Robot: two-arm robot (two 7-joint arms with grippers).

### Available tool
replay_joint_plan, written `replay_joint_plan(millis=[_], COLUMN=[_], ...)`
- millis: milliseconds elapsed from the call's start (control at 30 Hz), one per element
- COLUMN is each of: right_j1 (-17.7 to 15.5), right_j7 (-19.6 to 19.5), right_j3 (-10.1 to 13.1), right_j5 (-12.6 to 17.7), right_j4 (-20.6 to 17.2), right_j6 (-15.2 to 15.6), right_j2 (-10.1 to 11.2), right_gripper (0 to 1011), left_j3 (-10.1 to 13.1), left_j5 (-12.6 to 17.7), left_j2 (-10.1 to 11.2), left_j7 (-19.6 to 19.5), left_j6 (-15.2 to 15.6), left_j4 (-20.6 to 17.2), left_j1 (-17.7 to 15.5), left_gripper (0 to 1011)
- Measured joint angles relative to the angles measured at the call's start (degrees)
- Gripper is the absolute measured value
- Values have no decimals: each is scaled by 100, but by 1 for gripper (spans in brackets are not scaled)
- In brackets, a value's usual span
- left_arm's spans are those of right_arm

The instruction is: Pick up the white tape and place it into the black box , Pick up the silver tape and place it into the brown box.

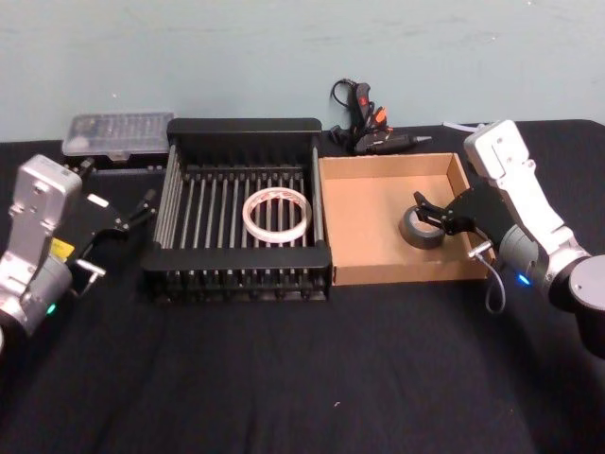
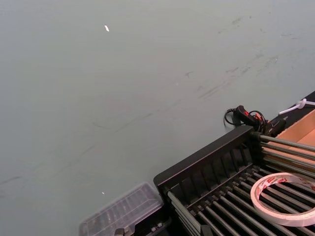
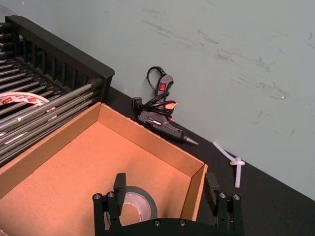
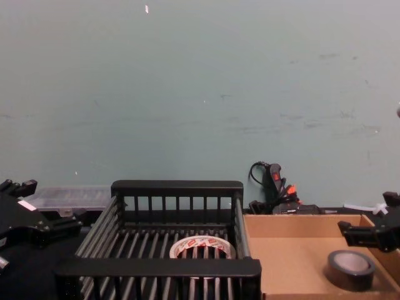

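Note:
The white tape (image 1: 277,215) lies flat on the slatted floor of the black box (image 1: 244,126); it also appears in the left wrist view (image 2: 285,199) and the chest view (image 4: 202,245). Near the right wall of the brown box (image 1: 369,203) the silver tape (image 1: 421,230) lies flat on the cardboard floor. My right gripper (image 1: 433,214) hangs open just above this roll and is not holding it; the roll (image 3: 138,204) sits under one of its fingers (image 3: 119,184). My left gripper (image 1: 135,213) stays open to the left of the black box, with nothing in it.
A black glue gun (image 1: 373,132) with its cord lies behind the brown box by the wall. A clear plastic case (image 1: 118,135) sits behind the black box at the left. A white zip tie (image 3: 231,160) lies on the black cloth at the back right.

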Motion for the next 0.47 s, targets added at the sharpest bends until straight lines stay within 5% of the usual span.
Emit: replay_joint_plan(millis=[467], right_j1=[0], right_j7=[0], right_j3=[0], right_j5=[2], right_j4=[0], right_j6=[0], right_j2=[0], right_gripper=[1002], left_j3=[0], left_j5=[0], left_j2=[0], left_j7=[0], left_j6=[0], left_j4=[0], left_j1=[0], left_gripper=[1001])
